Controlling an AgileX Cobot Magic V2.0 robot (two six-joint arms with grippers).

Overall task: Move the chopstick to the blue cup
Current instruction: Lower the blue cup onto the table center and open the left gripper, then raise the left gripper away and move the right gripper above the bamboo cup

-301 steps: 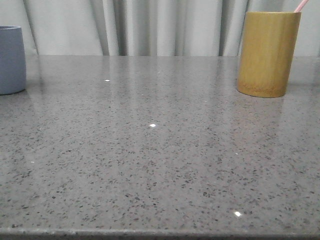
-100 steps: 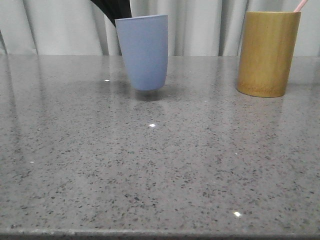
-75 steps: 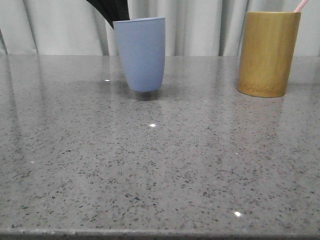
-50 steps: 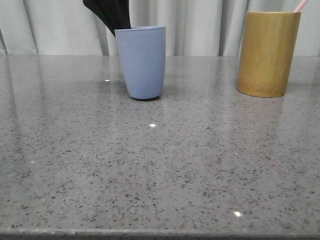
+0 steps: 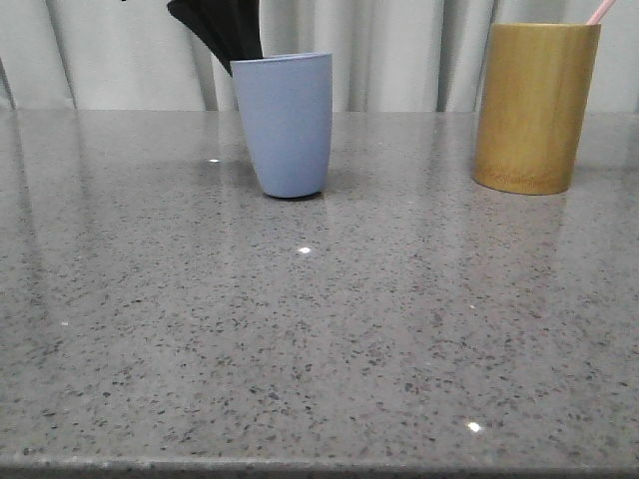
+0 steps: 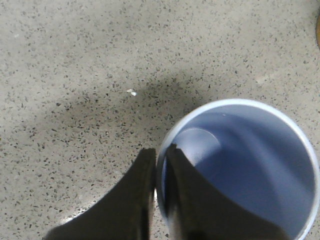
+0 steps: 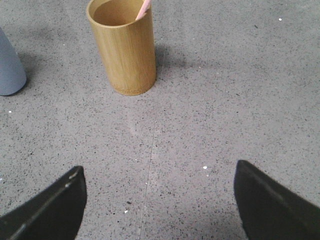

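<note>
My left gripper pinches the blue cup by its rim, standing it left of the bamboo holder; that shortens the chopstick transfer. My right gripper hangs spread wide, facing the holder.

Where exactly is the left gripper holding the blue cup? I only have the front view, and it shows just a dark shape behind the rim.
Observer: The left gripper pinches the blue cup by its rim, one finger inside and one outside the wall.
Operator: Anything inside the cup?
Observer: No, the left wrist view shows its bare bottom.
Operator: Where is the right gripper?
Observer: The right gripper is open above the table, with the bamboo holder ahead of it and the chopstick leaning on the holder's rim.
</note>
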